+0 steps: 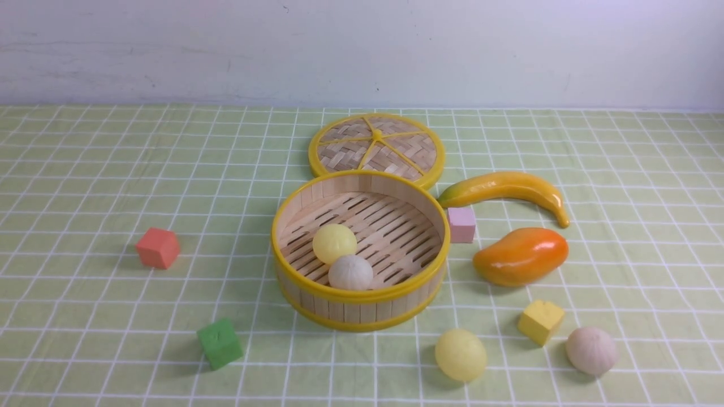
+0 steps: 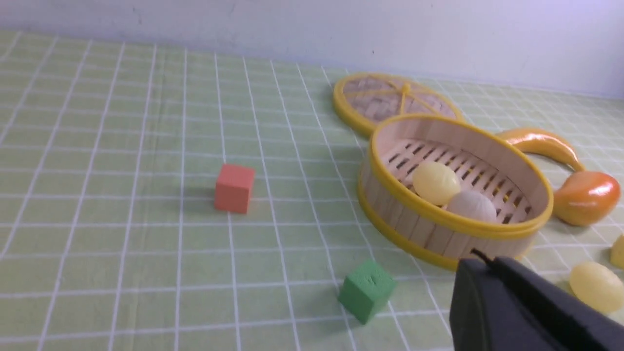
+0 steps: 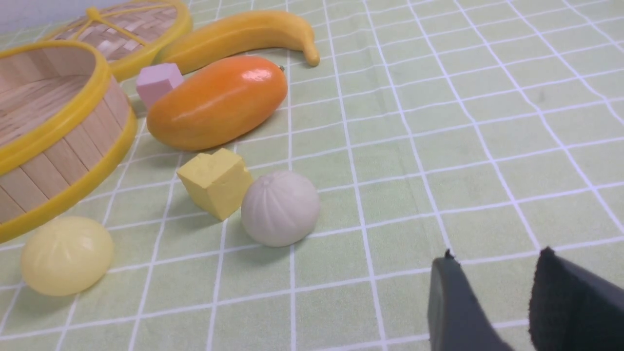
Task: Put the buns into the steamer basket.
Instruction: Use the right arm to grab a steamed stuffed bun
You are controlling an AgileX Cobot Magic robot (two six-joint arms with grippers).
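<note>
The red cube (image 1: 158,247) and green cube (image 1: 220,343) lay on the left of the cloth (image 1: 85,169), well apart from the work. The left gripper (image 2: 480,261), seen only from its own wrist camera, was closed on nothing and pointed toward the basket (image 1: 360,294); it would probably do best to keep clear. The basket stood in the middle with the lid (image 1: 376,148) flat behind it. Two buns sat at its front left, the inner yellow bun (image 1: 334,243) touching the inner white bun (image 1: 350,272), so the right and back of the slatted floor were bare. Just right of the basket sat the pink cube (image 1: 461,224), then the banana (image 1: 506,189) and mango (image 1: 521,255), none to be touched. Two buns waited outside: the loose yellow bun (image 1: 460,354) in front of the basket's right side, and the loose white bun (image 1: 591,350) farther right, just beside the yellow cube (image 1: 541,321). The right gripper (image 3: 495,258) hung low over the cloth near the white bun, its jaws parted and empty. That bun looked like the natural next pick. The jaws should straddle it on the line that misses the cube and close softly, since a round ball may squirt out. The lift must clear the rim, and the bun should be released over the bare slats.
</note>
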